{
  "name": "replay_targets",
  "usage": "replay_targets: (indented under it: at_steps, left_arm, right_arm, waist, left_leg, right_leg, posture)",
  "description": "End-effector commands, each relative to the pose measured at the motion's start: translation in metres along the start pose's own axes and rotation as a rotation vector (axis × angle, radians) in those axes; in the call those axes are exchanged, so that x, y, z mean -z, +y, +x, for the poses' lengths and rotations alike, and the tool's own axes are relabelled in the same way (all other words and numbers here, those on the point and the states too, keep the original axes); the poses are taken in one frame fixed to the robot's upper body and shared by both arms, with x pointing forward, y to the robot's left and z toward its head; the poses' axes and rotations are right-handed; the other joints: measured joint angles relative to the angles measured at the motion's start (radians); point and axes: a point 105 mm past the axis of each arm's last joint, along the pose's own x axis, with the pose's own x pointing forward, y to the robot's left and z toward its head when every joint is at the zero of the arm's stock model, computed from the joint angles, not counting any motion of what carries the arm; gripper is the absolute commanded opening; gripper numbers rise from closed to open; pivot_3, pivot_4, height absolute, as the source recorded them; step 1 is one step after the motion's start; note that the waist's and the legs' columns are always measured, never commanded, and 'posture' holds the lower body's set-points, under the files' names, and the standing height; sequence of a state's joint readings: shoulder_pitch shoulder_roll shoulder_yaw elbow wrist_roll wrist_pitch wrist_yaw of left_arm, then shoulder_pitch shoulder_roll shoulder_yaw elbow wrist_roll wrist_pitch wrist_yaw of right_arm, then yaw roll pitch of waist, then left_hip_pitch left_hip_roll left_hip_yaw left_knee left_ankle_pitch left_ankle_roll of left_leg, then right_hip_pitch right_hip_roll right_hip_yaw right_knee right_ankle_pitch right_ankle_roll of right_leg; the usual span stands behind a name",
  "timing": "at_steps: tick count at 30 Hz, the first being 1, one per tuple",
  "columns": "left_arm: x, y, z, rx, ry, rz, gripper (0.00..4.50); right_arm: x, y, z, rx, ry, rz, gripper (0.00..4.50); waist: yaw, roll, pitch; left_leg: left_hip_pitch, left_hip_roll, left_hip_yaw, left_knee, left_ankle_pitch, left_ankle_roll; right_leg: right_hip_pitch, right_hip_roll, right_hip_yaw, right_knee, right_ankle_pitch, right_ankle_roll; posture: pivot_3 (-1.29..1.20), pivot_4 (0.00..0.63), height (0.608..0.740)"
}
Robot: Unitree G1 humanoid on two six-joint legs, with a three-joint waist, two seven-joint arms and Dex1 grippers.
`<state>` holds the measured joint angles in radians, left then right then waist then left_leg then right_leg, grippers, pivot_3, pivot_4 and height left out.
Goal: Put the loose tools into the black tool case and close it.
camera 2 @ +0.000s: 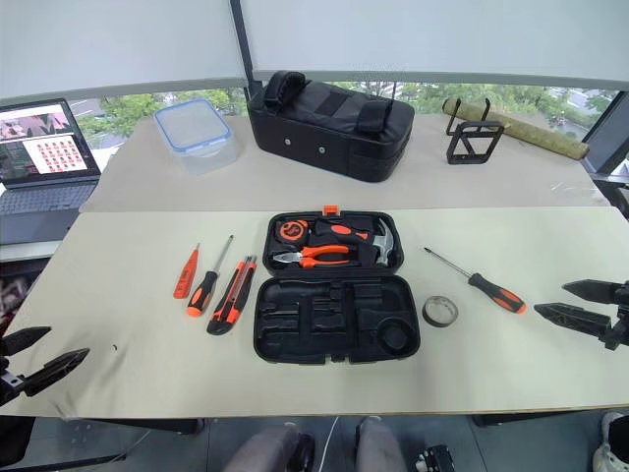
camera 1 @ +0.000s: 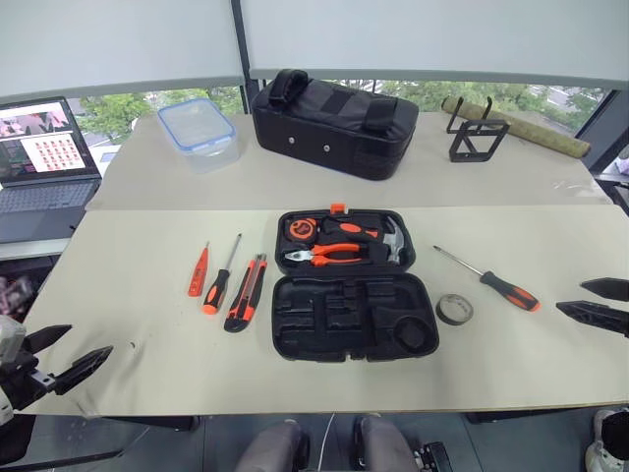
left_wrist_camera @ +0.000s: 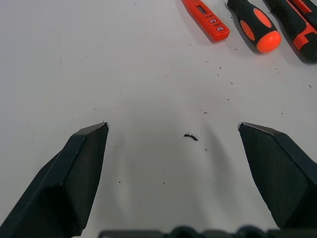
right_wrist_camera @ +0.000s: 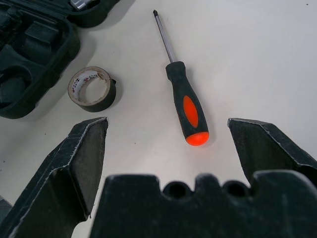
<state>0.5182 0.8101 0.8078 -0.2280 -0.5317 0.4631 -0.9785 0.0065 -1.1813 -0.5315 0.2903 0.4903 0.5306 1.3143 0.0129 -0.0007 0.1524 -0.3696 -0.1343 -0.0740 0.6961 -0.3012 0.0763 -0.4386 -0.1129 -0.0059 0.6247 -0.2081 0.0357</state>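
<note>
The flat black hard-plastic clamshell tool case (camera 1: 349, 285) lies open in the middle of the worktop (camera 1: 147, 354). Its far half already holds orange-handled pliers (camera 1: 329, 256), a hammer (camera 1: 393, 241) and a tape measure (camera 1: 300, 228), with the small orange latch at the far rim; the near half shows only bare moulded slots.

The loose tools lie on both sides of it. Toward the worktop's left edge, side by side and apart from the case, are the small orange tester screwdriver (camera 1: 199, 270), a black-and-orange-handled screwdriver (camera 1: 218, 285) and the orange-and-black utility knife (camera 1: 246, 293), the knife nearest the case. Toward the right edge the small dark tape roll (camera 1: 454, 309) sits just beside the case's near right corner, and a second black-and-orange-handled screwdriver (camera 1: 496, 283) lies further out.

Nothing has been packed yet, so the task looks to be at its very start. The left pincer (camera 1: 67, 356) hovers near the near left corner, spread wide and empty, well short of the tester screwdriver. The right pincer (camera 1: 598, 303) hangs by the right edge, likewise wide open and holding nothing, aimed at the screwdriver's handle end.

The likely next move is a reach inward and down, closing across a handle. The thin shafts lie flat, so the fingers must straddle the thicker grip.
</note>
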Motion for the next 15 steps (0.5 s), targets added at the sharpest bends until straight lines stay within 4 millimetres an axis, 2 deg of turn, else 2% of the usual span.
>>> replay_targets:
  at_steps: [1, 4, 8, 12, 15]
  left_arm:
    - [-0.011, 0.001, 0.0, -0.036, -0.024, 0.017, 4.5]
    - [-0.026, -0.004, 0.017, -0.059, -0.058, -0.025, 4.5]
    - [-0.056, -0.034, 0.038, 0.017, -0.092, -0.025, 4.5]
    - [-0.077, -0.051, 0.064, 0.012, -0.069, -0.061, 4.5]
    - [-0.082, -0.063, 0.079, 0.008, -0.019, -0.061, 4.5]
  right_arm:
    - [-0.015, 0.001, -0.002, 0.012, -0.039, -0.066, 4.49]
    - [-0.033, 0.008, 0.003, 0.016, -0.076, -0.145, 4.49]
    - [-0.068, 0.032, 0.021, -0.046, -0.153, -0.258, 4.49]
    - [-0.095, 0.072, 0.041, -0.189, -0.222, -0.321, 4.49]
    - [-0.108, 0.107, 0.055, -0.3, -0.257, -0.393, 4.49]
  waist:
    - [0.0, 0.0, 0.0]
    - [0.003, 0.0, 0.0]
    - [0.001, 0.0, 0.0]
    - [0.001, -0.001, 0.0]
    - [0.002, -0.001, 0.0]
  left_leg:
    - [0.0, 0.0, 0.0, 0.0, 0.0, 0.0]
    - [0.0, 0.0, 0.0, 0.0, 0.0, 0.0]
    - [0.0, 0.0, 0.0, 0.001, 0.0, -0.001]
    - [0.0, 0.0, 0.0, 0.0, 0.001, -0.002]
    - [0.0, 0.0, -0.001, 0.0, 0.001, -0.002]
  right_leg:
    - [0.0, 0.0, 0.0, 0.0, 0.0, 0.0]
    - [0.0, 0.0, 0.0, 0.0, 0.0, 0.0]
    - [0.0, 0.0, 0.0, 0.001, 0.0, 0.0]
    - [-0.001, 0.001, 0.0, 0.002, 0.001, 0.0]
    - [-0.001, 0.001, 0.0, 0.003, 0.001, -0.001]
  posture:
    - [0.0, 0.15, 0.722]
    - [0.0, 0.15, 0.722]
    - [0.0, 0.15, 0.722]
    - [0.0, 0.15, 0.722]
    - [0.0, 0.15, 0.722]
